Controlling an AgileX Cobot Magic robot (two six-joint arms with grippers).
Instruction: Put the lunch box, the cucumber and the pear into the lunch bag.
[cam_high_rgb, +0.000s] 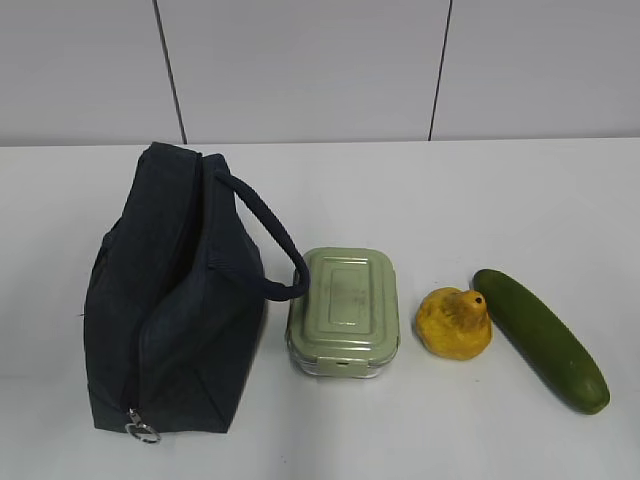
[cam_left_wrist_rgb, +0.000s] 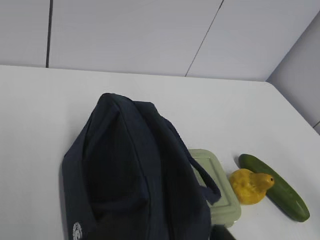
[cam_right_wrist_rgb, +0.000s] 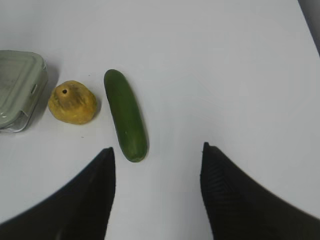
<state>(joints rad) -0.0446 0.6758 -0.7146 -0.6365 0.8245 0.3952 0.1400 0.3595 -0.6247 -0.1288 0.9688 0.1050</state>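
Observation:
The navy lunch bag stands at the left, its metal ring pull at the near bottom corner and no lining showing. The sage-green lunch box lies just right of it, under the bag's handle. Further right are the yellow pear and the dark green cucumber, lying at a slant. No gripper shows in the exterior view. My right gripper hovers open over bare table, the cucumber just ahead of its left finger. Of my left gripper only the two dark fingertips show, at the bottom edge of its view by the bag's lower part.
Everything lies on a white table backed by a pale panelled wall. Bare tabletop stretches behind the objects and to the right of the cucumber.

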